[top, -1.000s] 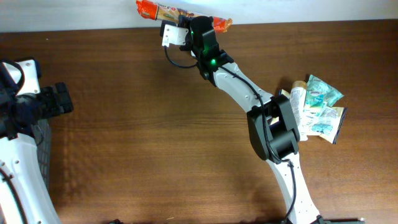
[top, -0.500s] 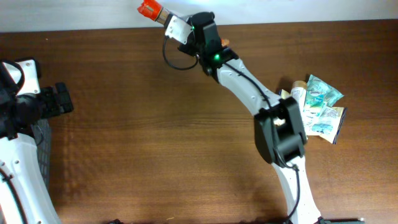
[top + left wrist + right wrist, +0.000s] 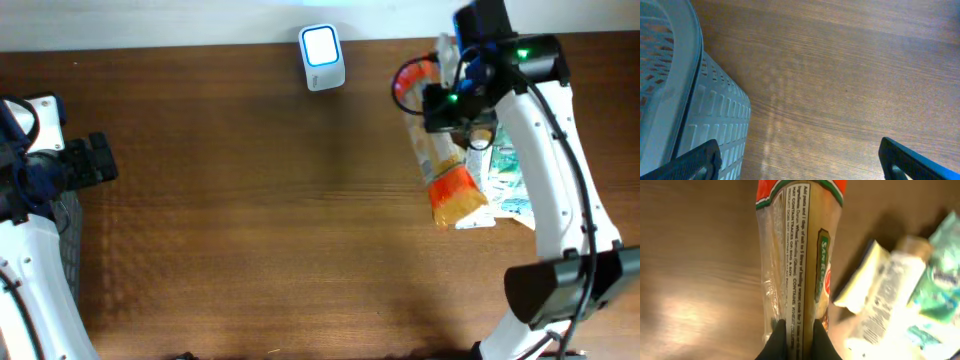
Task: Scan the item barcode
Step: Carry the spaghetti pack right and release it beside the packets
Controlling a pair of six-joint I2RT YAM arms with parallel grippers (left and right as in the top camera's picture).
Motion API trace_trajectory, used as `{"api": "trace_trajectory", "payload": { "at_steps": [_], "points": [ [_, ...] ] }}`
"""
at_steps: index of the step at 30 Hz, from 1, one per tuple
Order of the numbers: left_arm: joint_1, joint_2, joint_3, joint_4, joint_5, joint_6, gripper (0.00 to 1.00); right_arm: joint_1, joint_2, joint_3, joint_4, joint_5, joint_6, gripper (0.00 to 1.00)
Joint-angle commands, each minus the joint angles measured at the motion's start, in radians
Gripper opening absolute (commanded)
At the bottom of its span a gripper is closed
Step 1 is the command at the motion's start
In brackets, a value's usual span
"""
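While the pasta packet [image 3: 440, 160] is gripped over the right part of the table [image 3: 250, 240], it is pinched near its far end by the right gripper [image 3: 455, 100]. In the right wrist view the two dark fingers [image 3: 822, 342] are seen pressed against the clear wrapper from both sides, with the right gripper [image 3: 796, 337] closed on the packet [image 3: 800, 245]. A seam with small printed text is turned toward that camera, and an orange-red band crosses the wrapper at its other end. No barcode can be made out on the side shown.

From overhead the packet is seen lying lengthwise from far to near, slightly slanted, with its orange near end flared. That end is placed just beside the pile of packets [image 3: 515, 170] and partly overlaps its left edge; the same pile [image 3: 900, 295] appears to the right of the wrapper in the wrist view. Whether the packet touches the pile cannot be told.

The scanner [image 3: 322, 55] – a small white unit with a lit bluish face – is set at the far edge of the table, well apart from the packet and to its left.

The left gripper [image 3: 100, 160] is kept at the left edge beside the grey basket [image 3: 715, 115]. Its fingertips [image 3: 695, 162] are spread wide, with nothing between them.
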Motion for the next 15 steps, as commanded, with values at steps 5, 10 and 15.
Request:
{"api": "trace_trajectory", "payload": {
  "at_steps": [5, 10, 15],
  "points": [
    [-0.002, -0.005, 0.0, 0.001, 0.0, 0.016, 0.99, -0.085, 0.011, -0.452, 0.312, 0.157, 0.084, 0.04],
    [-0.002, -0.005, 0.0, 0.002, 0.0, 0.016, 0.99, -0.124, 0.011, -0.584, 0.346, 0.224, 0.113, 0.37],
    [-0.002, -0.005, 0.0, 0.002, 0.0, 0.016, 0.99, -0.124, -0.012, -0.426, 0.242, 0.224, 0.113, 0.95]
  ]
}}
